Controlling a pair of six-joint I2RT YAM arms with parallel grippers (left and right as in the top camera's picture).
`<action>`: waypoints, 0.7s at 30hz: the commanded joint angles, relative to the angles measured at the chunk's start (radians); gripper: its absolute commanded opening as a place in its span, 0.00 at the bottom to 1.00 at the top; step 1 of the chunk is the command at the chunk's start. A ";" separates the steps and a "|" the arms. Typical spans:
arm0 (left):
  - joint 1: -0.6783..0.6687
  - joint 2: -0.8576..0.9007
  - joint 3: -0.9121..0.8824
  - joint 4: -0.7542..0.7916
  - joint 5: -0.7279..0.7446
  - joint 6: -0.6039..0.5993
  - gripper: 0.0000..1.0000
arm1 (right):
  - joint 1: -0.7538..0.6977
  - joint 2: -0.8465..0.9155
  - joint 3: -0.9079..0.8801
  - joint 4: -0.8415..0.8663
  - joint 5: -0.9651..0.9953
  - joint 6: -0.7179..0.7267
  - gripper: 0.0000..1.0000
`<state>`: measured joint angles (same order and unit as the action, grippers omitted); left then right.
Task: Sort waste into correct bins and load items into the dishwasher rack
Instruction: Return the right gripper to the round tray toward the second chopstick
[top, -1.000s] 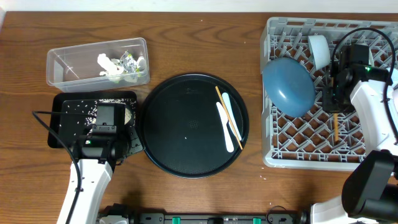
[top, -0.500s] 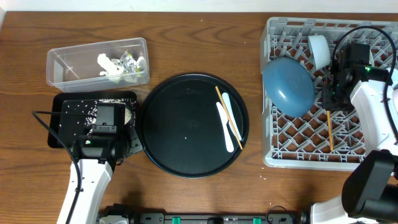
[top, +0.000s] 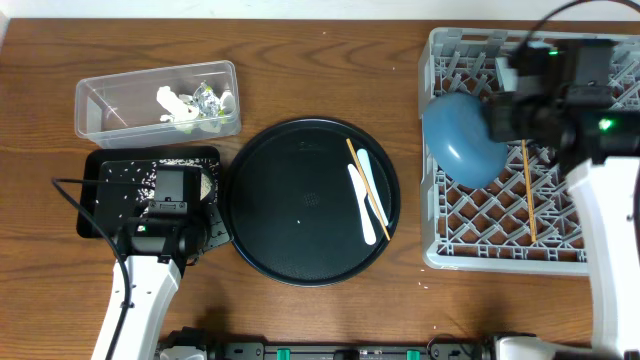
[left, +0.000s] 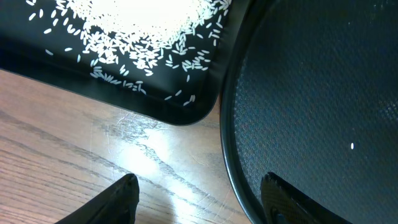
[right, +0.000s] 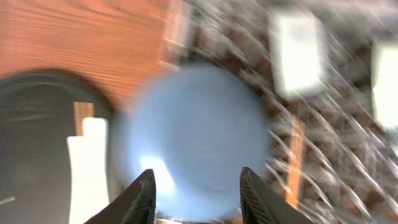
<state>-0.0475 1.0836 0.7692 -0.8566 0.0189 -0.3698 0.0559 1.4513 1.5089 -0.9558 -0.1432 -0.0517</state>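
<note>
A large round black tray (top: 290, 220) sits mid-table. On its right side lie a thin wooden chopstick (top: 362, 178) and white plastic spoons (top: 366, 208). Right of this tray stands the grey pegged plastic dishwasher rack (top: 432, 252), holding a blue dish (top: 462, 135) and a second chopstick (top: 527, 190). The right gripper (right: 198, 186) hangs over that dish, fingers spread and empty. The left gripper (left: 199, 186), likewise spread and empty, hovers at the round tray's left edge, beside a shallow black rectangular tray (top: 100, 215) of white rice grains (left: 143, 25). The likely next pick is the tray's chopstick. It is best taken by descending straight, with the fingers straddling it crosswise near its far end, clear of the spoons.
</note>
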 joint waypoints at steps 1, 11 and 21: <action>0.004 0.000 0.012 -0.003 -0.008 -0.010 0.65 | 0.138 0.018 -0.005 -0.002 -0.066 0.006 0.40; 0.004 0.000 0.012 -0.003 -0.008 -0.009 0.64 | 0.448 0.254 -0.026 0.015 0.035 0.094 0.41; 0.004 0.000 0.012 -0.003 -0.008 -0.009 0.65 | 0.530 0.509 -0.026 -0.017 0.034 0.251 0.40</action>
<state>-0.0475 1.0836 0.7692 -0.8570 0.0189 -0.3698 0.5621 1.9213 1.4895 -0.9581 -0.1165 0.1066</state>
